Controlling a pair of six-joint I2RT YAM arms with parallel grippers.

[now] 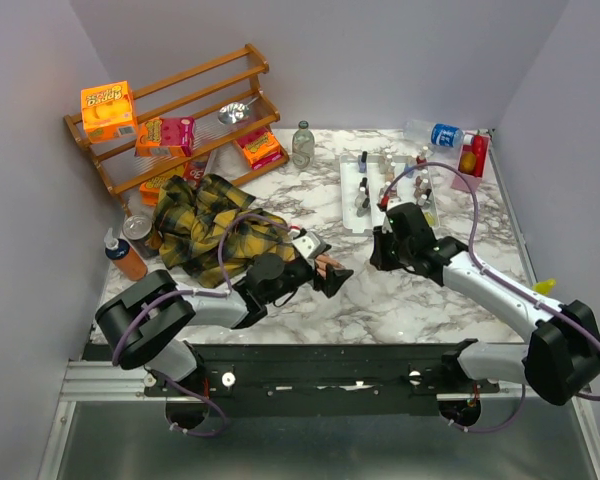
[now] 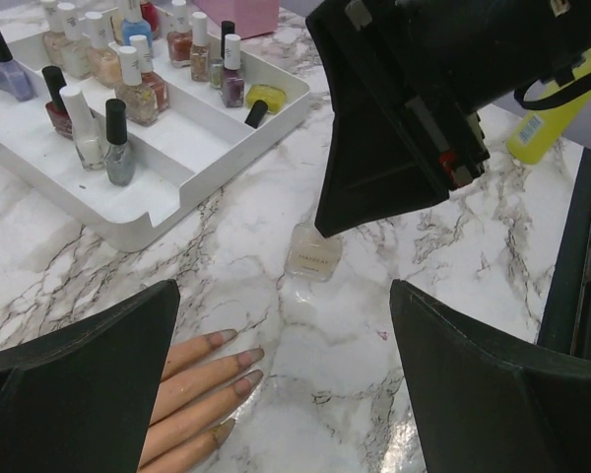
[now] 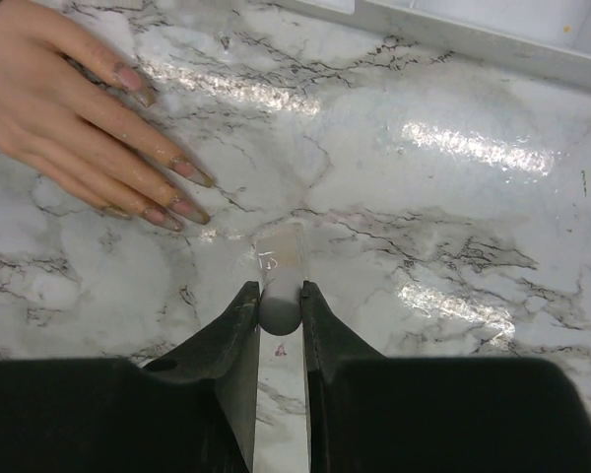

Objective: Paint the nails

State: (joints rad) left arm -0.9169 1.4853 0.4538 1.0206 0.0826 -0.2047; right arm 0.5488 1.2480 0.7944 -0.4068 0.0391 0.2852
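Observation:
The peach mannequin hand (image 1: 330,266) sticks out of the yellow-and-black plaid sleeve (image 1: 205,225) and lies flat on the marble. Its nails (image 2: 238,360) look dull pinkish in the left wrist view and also show in the right wrist view (image 3: 182,207). My left gripper (image 2: 284,325) is open and empty, and the fingers of the hand lie by its left finger (image 2: 79,394). My right gripper (image 3: 279,296) is shut on the grey cap (image 3: 279,310) of a small pale polish bottle (image 3: 281,258), which is held up above the table (image 2: 313,251) just right of the hand.
A white tray (image 1: 380,195) with several polish bottles stands behind my right gripper (image 1: 385,250). A wooden rack (image 1: 180,110) with boxes is at the back left. A glass bottle (image 1: 302,145), a water bottle (image 1: 435,133), an orange bottle (image 1: 127,255) and a can (image 1: 138,232) stand around.

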